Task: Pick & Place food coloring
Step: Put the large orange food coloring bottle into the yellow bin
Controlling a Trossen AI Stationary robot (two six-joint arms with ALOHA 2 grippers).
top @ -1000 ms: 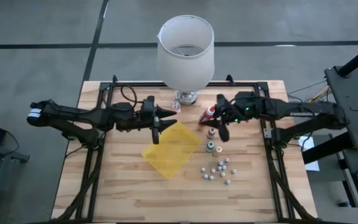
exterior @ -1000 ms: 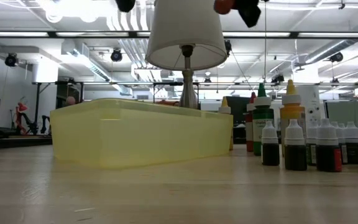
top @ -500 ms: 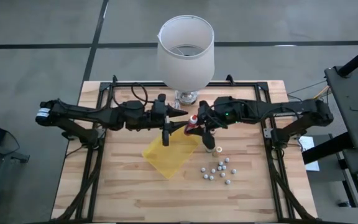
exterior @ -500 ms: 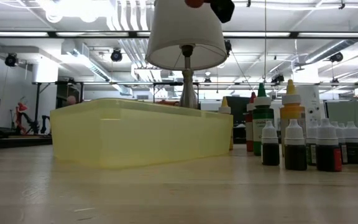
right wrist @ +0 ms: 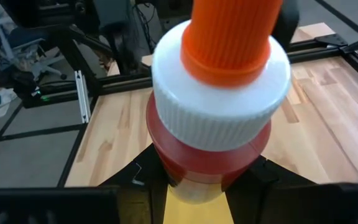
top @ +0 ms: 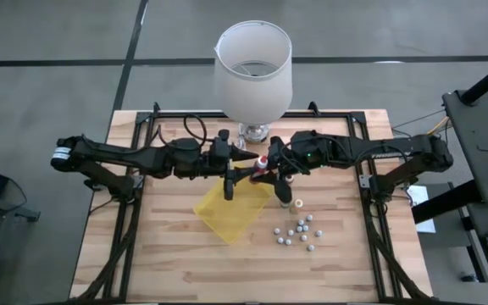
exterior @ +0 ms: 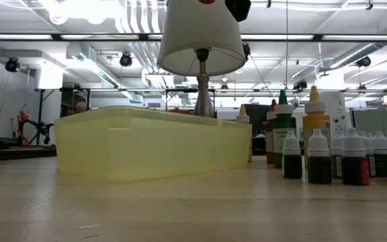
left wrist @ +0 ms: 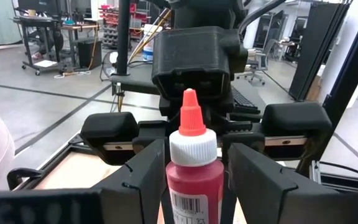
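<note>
Wooden table (top: 176, 254): handover mid-air above yellow tray (top: 227, 212). Right gripper (top: 267, 166) clamps red bottle (left wrist: 194, 177); left gripper (top: 242, 167) spread around it. Next, probably: left closes, right releases.

Red bottle (left wrist: 194, 180) with white collar and orange tip, yellow tray (top: 231, 206)

Red food coloring bottle (left wrist: 194, 180), white collar, orange-red pointed cap, upright, held above the table centre over the 2 o'clock corner of the yellow tray (top: 231, 206). Remaining bottles (exterior: 318, 156) stand upright in a cluster at 3 o'clock of the tray, green- and yellow-capped ones tallest
</note>
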